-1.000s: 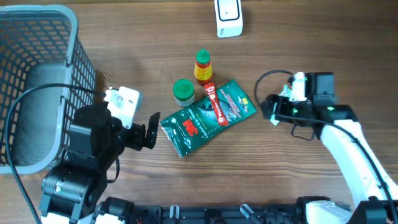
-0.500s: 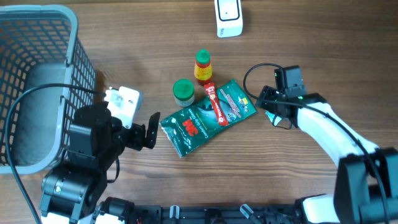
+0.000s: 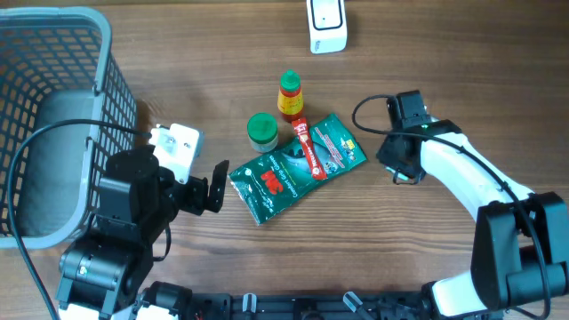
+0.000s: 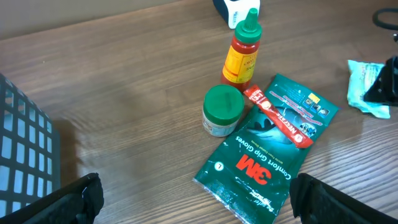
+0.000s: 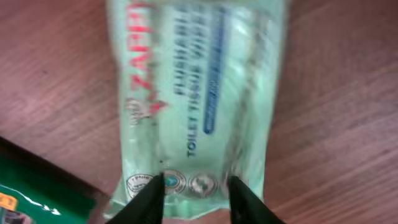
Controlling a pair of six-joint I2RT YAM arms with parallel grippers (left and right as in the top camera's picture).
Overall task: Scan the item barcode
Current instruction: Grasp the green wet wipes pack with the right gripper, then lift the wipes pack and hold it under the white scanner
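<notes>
Overhead, one wooden table (image 3: 462, 53), two arms, contents as follows.

1. Pale green tissue pack (image 5: 199, 93), printed "toilet tissue wipes". Lies flat on the right half of the table, near the right-hand end of the gloves packet and apart from it. From overhead it is almost wholly hidden under the right arm.
2. Right gripper (image 5: 196, 186). Poised directly over item 1, fingertips (image 5: 155, 190) drawn fairly close together across one short end of the pack. Whether they pinch the wrapper or merely frame it cannot be told.
3. Left gripper (image 3: 217, 185). Midway between the front and far edges, left of centre, fingers spread wide and holding nothing, aimed toward the middle cluster.
4. White scanner (image 3: 326, 25). Stands at the far edge, a little right of centre, well apart from item 1.
5. Dark green gloves packet (image 3: 284, 173), marked 3M. Table centre, lying flat and skewed.
6. Red stick sachet (image 3: 310, 147). Lies diagonally on top of item 5.
7. Small jar with green lid (image 3: 262, 131). Upright, touching the far-left side of item 5.
8. Sauce bottle (image 3: 289, 95), red with green cap. Upright, just beyond the jar.
9. Grey mesh basket (image 3: 107, 36). Fills the far-left corner.
</notes>
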